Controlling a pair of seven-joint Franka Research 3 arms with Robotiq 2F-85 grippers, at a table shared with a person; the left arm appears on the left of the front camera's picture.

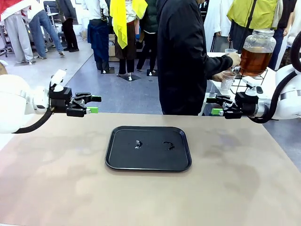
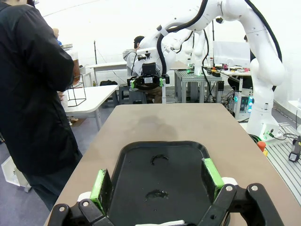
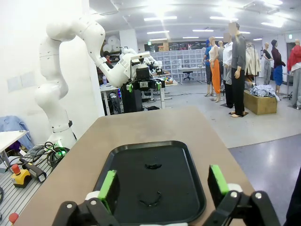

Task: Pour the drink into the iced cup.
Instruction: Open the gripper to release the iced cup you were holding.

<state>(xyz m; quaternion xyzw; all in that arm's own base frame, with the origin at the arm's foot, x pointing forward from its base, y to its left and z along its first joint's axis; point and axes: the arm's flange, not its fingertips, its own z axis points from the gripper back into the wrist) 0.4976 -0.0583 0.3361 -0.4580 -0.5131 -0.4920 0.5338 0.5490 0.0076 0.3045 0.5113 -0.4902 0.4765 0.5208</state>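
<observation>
The drink [image 1: 255, 59] is amber liquid in a large lidded glass jar on a side table at the far right. A person in a black coat [image 1: 181, 56] stands there and holds a clear cup [image 1: 227, 80] by the jar's spigot; there is ice in it. My left gripper [image 1: 95, 104] hovers open and holds nothing over the table's far left edge. My right gripper [image 1: 212, 106] mirrors it at the far right, open, well away from the cup. In the wrist views my left gripper [image 2: 156, 183] and my right gripper [image 3: 162, 183] each show spread green pads.
A black tray [image 1: 150, 157] lies mid-table with a few wet marks on it, also seen as the tray [image 2: 188, 160] and the tray [image 3: 127, 174]. A wire stand [image 1: 244, 84] sits under the jar. Other people stand farther back.
</observation>
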